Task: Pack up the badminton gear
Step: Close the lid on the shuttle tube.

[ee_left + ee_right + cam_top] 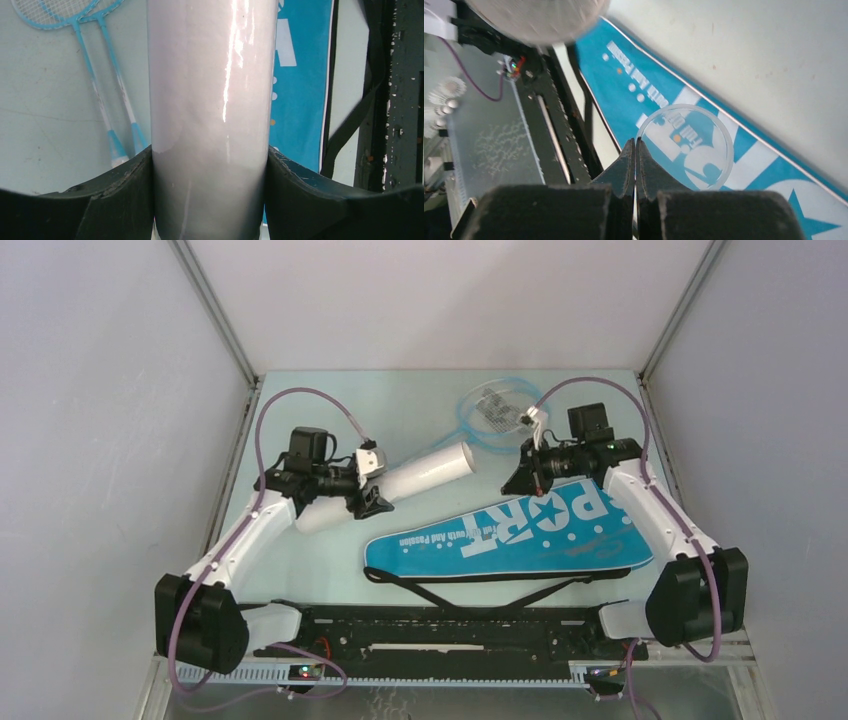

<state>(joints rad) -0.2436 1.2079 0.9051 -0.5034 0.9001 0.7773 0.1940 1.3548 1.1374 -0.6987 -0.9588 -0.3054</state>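
My left gripper is shut on the long white tube, which is held slanting, its open end toward the right arm. In the left wrist view the black fingers press both sides of the tube. My right gripper is shut on the rim of a clear round lid, held above the blue "SPORT" bag. The tube's end shows blurred at the top of the right wrist view. Two light-blue rackets lie at the back, also in the left wrist view.
The bag's black strap loops toward the black rail at the near edge. Small white feathered shapes like shuttlecocks show at the left edge of the right wrist view. Grey walls enclose the table.
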